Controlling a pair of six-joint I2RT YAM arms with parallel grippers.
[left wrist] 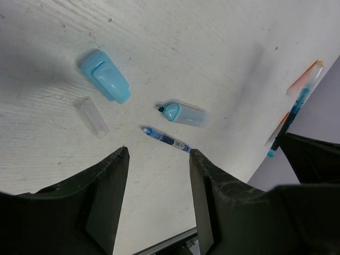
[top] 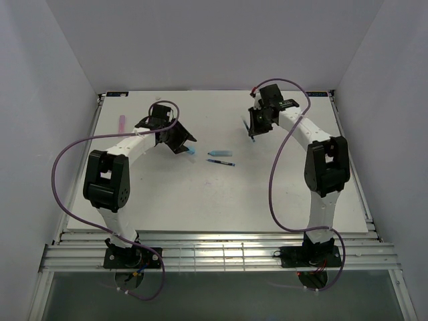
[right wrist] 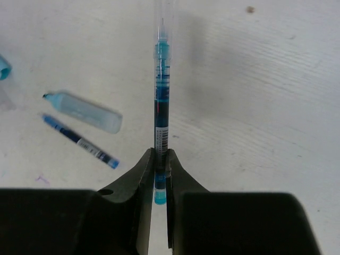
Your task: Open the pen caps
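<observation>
My right gripper is shut on a thin blue pen that points away from it, with a clear cap over the tip. In the top view this gripper hangs over the far half of the table, just right of centre. My left gripper is open with nothing between its fingers, above the table's middle left. Ahead of it lie a loose light blue cap, a loose clear cap, an uncapped light blue highlighter and an uncapped dark blue pen.
A pink highlighter lies at the far left of the white table. The highlighter and dark blue pen lie between the two arms. Something orange shows behind the held pen. White walls enclose three sides.
</observation>
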